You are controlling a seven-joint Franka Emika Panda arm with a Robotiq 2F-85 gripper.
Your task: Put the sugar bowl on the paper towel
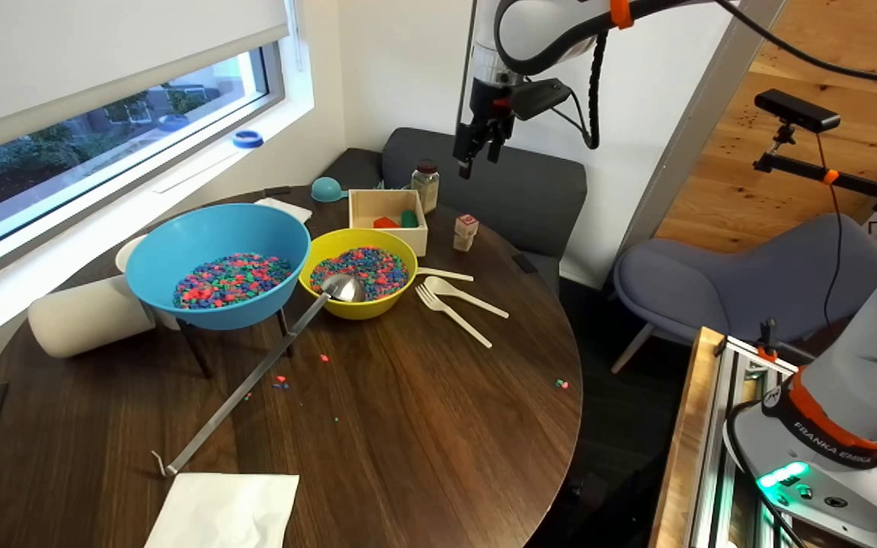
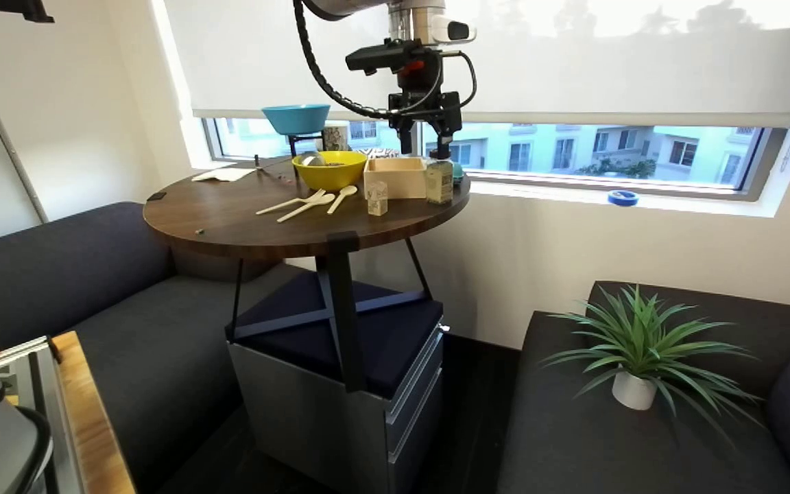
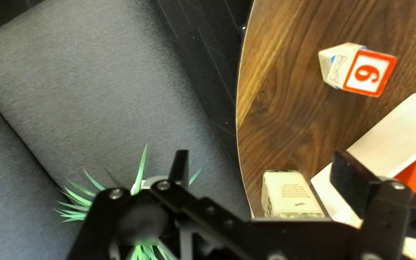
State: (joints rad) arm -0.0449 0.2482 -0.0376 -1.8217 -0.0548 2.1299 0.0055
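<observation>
The sugar bowl shows in these frames; it is the labelled glass jar beside the wooden box. The paper towel (image 1: pixel 225 510) is a flat off-white sheet on the round table near the ladle's hooked end. It also shows at the table's far left in an exterior view (image 2: pixel 223 174). My gripper (image 1: pixel 479 161) is open and empty in the air near the table edge, above the jar area (image 2: pixel 425 149). In the wrist view its fingers (image 3: pixel 265 173) stand wide apart. A labelled glass jar (image 3: pixel 291 195) with a dark red-brown lid shows between them, lower down.
A wooden box (image 1: pixel 419 240) stands beside the jar, with stacked letter blocks (image 1: pixel 465 232) nearby. A yellow bowl (image 1: pixel 358 308) holds coloured bits and a long ladle (image 1: pixel 248 384). A blue bowl (image 1: pixel 218 316) sits on a black stand. Pale cutlery (image 1: pixel 465 323) and a white roll (image 1: pixel 92 316) lie on the table.
</observation>
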